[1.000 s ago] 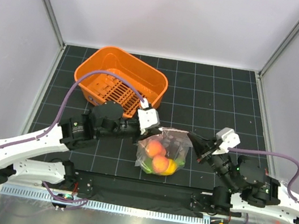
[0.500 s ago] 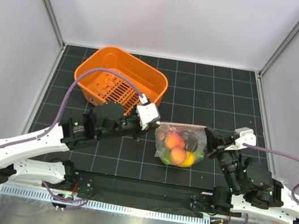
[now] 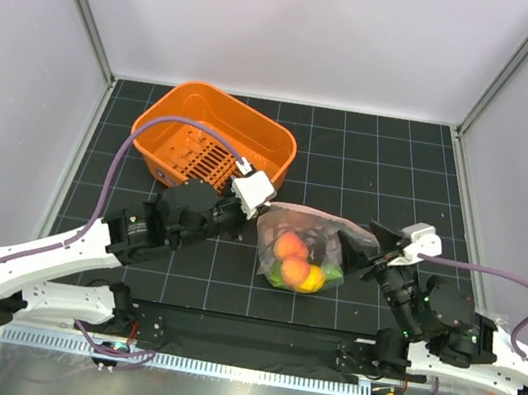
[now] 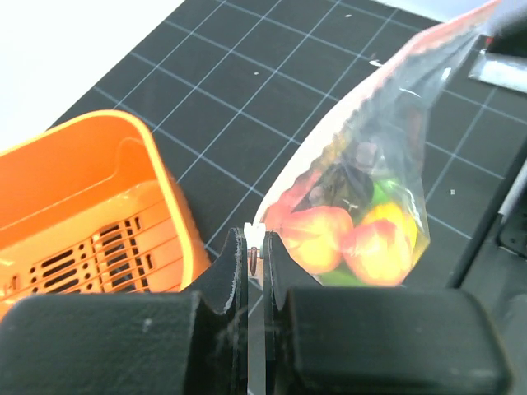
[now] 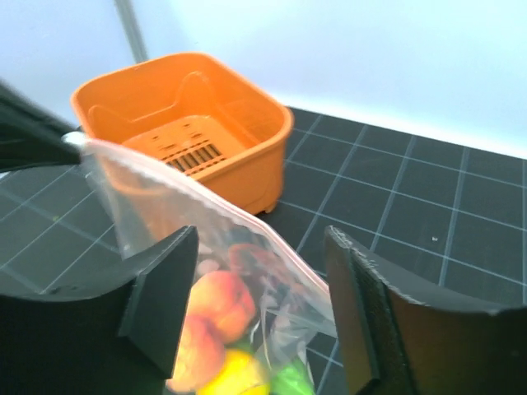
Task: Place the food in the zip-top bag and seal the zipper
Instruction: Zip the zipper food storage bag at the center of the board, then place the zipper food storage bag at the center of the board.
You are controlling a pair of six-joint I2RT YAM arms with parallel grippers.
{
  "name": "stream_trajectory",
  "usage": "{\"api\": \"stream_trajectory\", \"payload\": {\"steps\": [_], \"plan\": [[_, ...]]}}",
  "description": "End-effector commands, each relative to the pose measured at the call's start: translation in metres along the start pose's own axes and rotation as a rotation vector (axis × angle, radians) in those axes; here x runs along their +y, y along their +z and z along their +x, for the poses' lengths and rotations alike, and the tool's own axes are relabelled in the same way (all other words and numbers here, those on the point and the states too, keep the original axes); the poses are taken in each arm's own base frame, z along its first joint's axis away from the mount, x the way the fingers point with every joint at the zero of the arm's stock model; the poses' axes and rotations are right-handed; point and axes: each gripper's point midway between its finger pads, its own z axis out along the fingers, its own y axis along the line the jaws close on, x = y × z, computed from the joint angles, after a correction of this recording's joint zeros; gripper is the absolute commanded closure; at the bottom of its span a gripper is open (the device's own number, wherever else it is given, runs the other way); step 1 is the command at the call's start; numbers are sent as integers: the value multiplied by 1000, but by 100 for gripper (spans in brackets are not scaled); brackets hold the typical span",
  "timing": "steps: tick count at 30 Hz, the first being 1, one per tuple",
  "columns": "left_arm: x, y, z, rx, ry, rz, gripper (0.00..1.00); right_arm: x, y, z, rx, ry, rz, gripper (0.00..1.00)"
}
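The clear zip-top bag hangs over the mat between the two arms. The food shows through it: peach-orange balls, a yellow fruit and a green piece. The pink-red zipper runs along the bag's upper edge. My left gripper is shut on the bag's left corner, at the zipper's end. My right gripper stands open at the bag's right end. In the right wrist view its fingers are spread wide either side of the bag, not pinching it.
An orange plastic basket sits on the black gridded mat behind the left gripper, close to the bag's left corner. It also fills the left of the left wrist view as the basket. White walls enclose the mat.
My right gripper has opened and let go of the bag's right end. The left gripper has carried the bag's corner slightly left and back, and the bag has sagged.
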Motion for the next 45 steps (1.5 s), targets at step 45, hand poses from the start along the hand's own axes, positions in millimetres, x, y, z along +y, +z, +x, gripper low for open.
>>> {"api": "stream_trajectory", "payload": {"steps": [45], "plan": [[173, -27, 21, -136, -719, -826, 89, -44, -11, -12, -79, 159, 199, 25]]}}
